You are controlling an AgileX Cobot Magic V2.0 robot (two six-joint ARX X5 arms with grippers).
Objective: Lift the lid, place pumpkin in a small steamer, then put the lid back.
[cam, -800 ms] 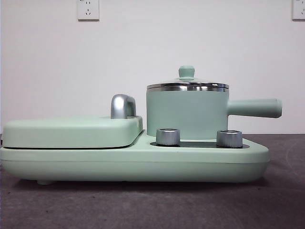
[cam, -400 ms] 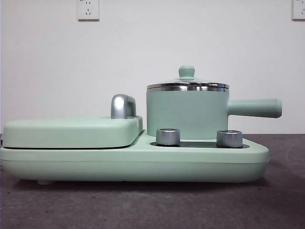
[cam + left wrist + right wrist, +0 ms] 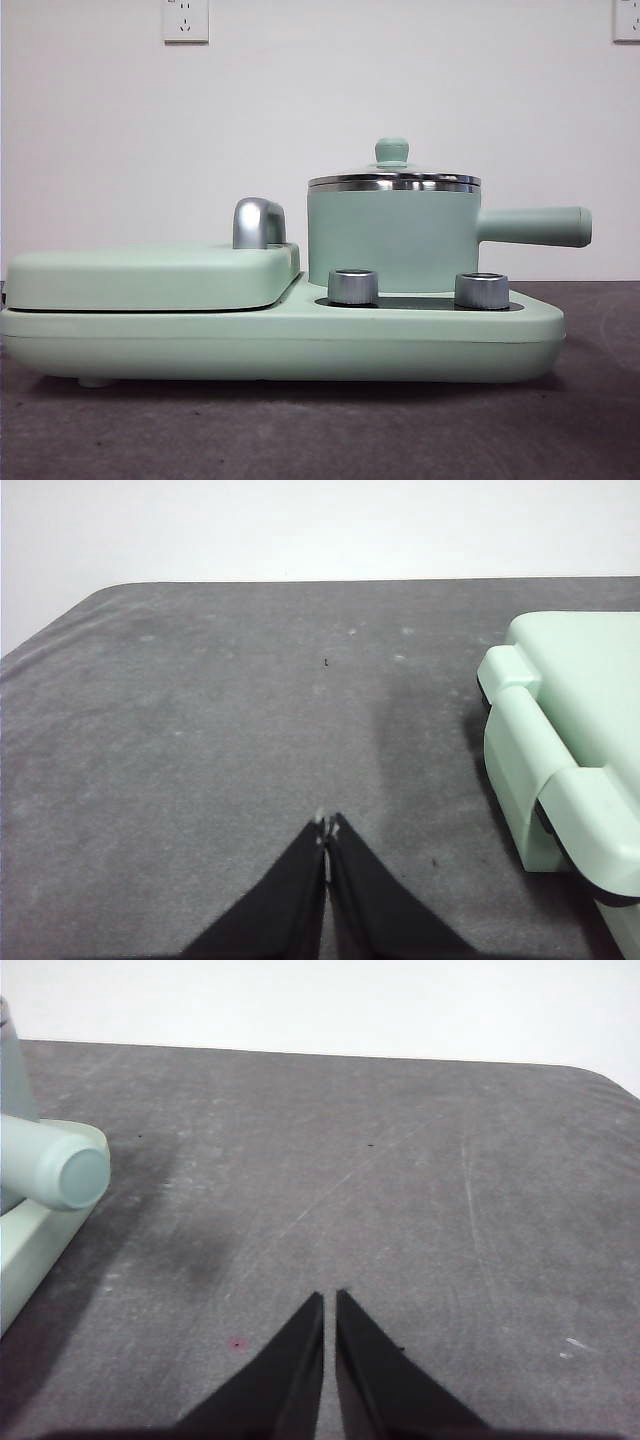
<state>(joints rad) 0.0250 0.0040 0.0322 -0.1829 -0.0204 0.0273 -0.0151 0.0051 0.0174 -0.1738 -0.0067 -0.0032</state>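
Observation:
The small steamer (image 3: 392, 240), a mint-green pot with a long side handle (image 3: 535, 226), stands on the right part of the wide base. The lid (image 3: 394, 180), clear glass with a steel rim and a mint-green knob (image 3: 391, 151), rests on the pot. The pumpkin is out of view. My left gripper (image 3: 327, 827) is shut and empty over the grey table, beside the base's end with the flat cover (image 3: 575, 740). My right gripper (image 3: 329, 1298) is shut and empty over the table, off the tip of the pot's handle (image 3: 62, 1172). Neither gripper shows in the front view.
The wide mint-green base (image 3: 280, 335) carries two silver knobs (image 3: 352, 286) and a flat mint-green cover (image 3: 150, 275) with a chrome handle (image 3: 257, 222). A white wall with sockets (image 3: 185, 20) stands behind. Grey table (image 3: 320, 430) lies in front.

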